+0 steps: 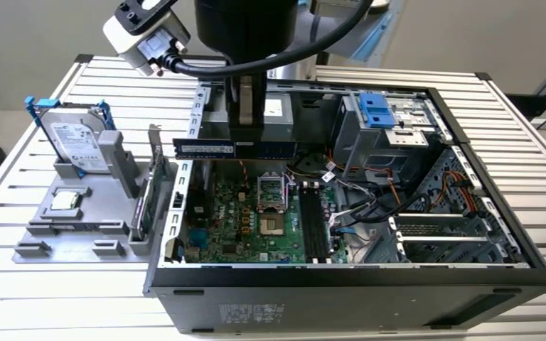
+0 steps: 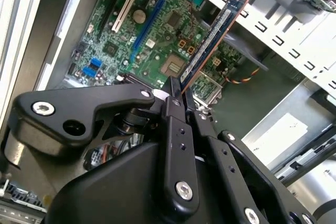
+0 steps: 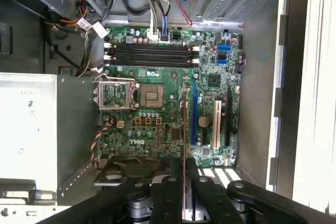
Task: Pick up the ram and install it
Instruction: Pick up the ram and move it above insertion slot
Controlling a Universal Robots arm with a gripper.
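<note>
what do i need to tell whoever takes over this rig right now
Gripper: shut on the ram, gripping it near its middle.
Ram: held level above the open computer case, over the motherboard and apart from it.
Memory slots: all look empty in the first wrist view.
Done: the ram is picked up.
Left: the ram is not yet in a slot.

We find the ram (image 1: pixel 207 148) in the gripper (image 1: pixel 251 145) above the motherboard (image 1: pixel 239 217) inside the case (image 1: pixel 349 295); a stand (image 1: pixel 69 241) sits beside it, on the exterior view's left.
</note>
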